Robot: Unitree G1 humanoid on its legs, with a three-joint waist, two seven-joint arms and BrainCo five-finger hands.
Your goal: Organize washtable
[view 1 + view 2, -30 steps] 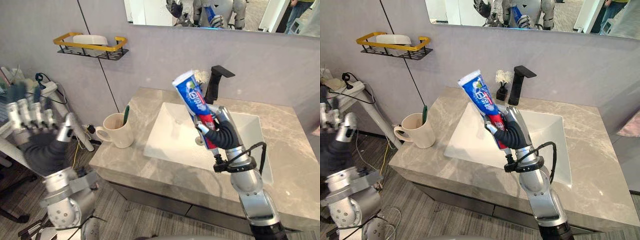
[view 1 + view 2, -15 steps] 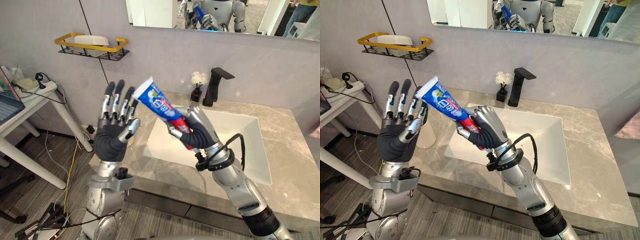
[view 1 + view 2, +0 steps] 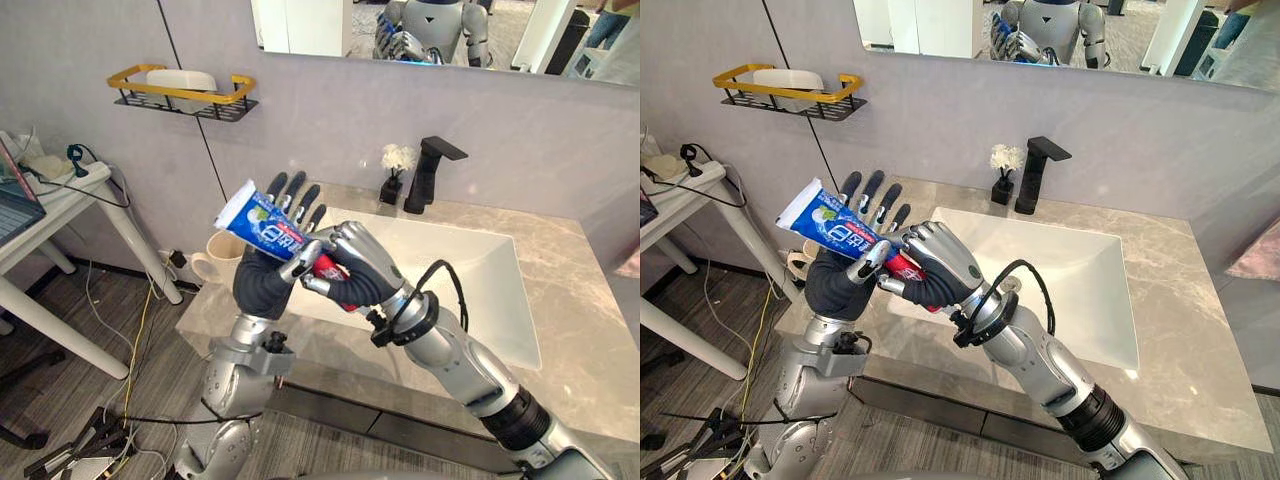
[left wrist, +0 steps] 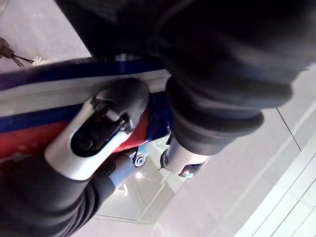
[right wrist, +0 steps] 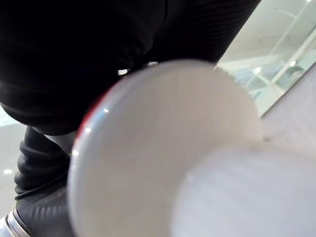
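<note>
A blue, white and red toothpaste tube (image 3: pixel 262 222) is held in the air over the counter's left end, its flat end pointing up and left. My right hand (image 3: pixel 362 275) is shut on its red lower part. The tube's white cap (image 5: pixel 168 158) sits close in the right wrist view. My left hand (image 3: pixel 262 288) stands behind the tube with fingers straight up. Its thumb (image 4: pixel 103 128) lies across the tube (image 4: pixel 49 94). A cream mug (image 3: pixel 207 264) stands on the counter, mostly hidden behind the left hand.
A white sink basin (image 3: pixel 450 262) is set in the grey marble counter (image 3: pixel 580 330). A black faucet (image 3: pixel 428 170) and a small vase of white flowers (image 3: pixel 396 168) stand at the back. A yellow-rimmed wall shelf (image 3: pixel 182 90) holds soap. A white side table (image 3: pixel 55 195) stands at the left.
My right hand has carried the tube leftward and lower, up against my left hand. The left hand moved right behind the tube, and its thumb now rests on it.
</note>
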